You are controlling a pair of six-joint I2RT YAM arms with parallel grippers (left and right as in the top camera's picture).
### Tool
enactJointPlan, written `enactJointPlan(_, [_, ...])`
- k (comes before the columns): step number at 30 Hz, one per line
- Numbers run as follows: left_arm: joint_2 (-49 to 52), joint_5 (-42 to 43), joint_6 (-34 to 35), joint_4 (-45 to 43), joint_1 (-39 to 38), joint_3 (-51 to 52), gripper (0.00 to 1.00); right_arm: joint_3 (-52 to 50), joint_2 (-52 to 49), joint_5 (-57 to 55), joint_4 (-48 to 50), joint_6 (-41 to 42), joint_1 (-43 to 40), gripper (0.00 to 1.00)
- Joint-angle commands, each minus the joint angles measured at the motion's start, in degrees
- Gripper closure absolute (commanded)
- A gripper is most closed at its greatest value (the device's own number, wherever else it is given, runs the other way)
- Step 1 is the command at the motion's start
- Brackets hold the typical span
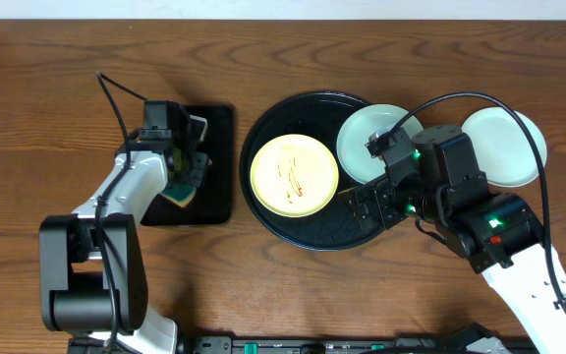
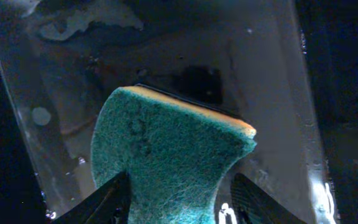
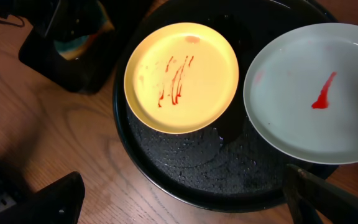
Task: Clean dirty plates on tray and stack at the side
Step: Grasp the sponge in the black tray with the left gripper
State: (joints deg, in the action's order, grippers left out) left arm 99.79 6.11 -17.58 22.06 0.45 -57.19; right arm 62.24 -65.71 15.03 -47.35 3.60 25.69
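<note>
Left claw (image 2: 180, 186) pinches a sponge (image 2: 166, 143); right claw (image 3: 184, 180) hangs wide open.

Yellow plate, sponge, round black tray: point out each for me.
yellow plate (image 3: 182, 78): right wrist view, middle, on the red streaks.
sponge (image 2: 166, 155): left wrist view, green scouring face.
round black tray (image 3: 191, 162): right wrist view, bare wet floor below the yellow plate.

2 plates (image 1: 294, 175) on tray (image 1: 312, 232), 1 beside

sponge (image 2: 166, 155) bottom off the lower edge, mint plate (image 1: 362, 138) partly under the right arm (image 1: 450, 177) overhead
</note>
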Motion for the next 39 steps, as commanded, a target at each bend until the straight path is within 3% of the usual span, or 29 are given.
enactJointPlan(1, [-0.96, 0.59, 1.18, 0.39, 0.61, -0.81, 0.47, 0.87, 0.46, 0.22, 0.00, -0.87, 0.22, 0.01])
enactJointPlan(4, [-4.90, 0.57, 1.33, 0.46, 0.55, -0.81, 0.46, 0.87, 0.46, 0.24, 0.17, -0.87, 0.24, 0.01])
enactJointPlan(9, [-9.09, 0.33, 1.31, -1.31, 0.57, -0.81, 0.35, 0.87, 0.46, 0.24, 0.26, -0.85, 0.24, 0.01])
enactJointPlan(28, [0.22, 0.33, 1.33, -1.57, 0.57, -0.79, 0.13, 0.87, 0.46, 0.24, 0.26, -0.66, 0.24, 0.01])
enactJointPlan(33, [2.10, 0.33, 1.36, -2.03, 0.57, -0.79, 0.14, 0.87, 0.46, 0.24, 0.24, -0.44, 0.24, 0.01])
enactJointPlan(39, [3.10, 0.33, 1.90, -2.82, 0.57, -0.79, 0.27, 0.87, 0.46, 0.24, 0.24, -0.46, 0.24, 0.01])
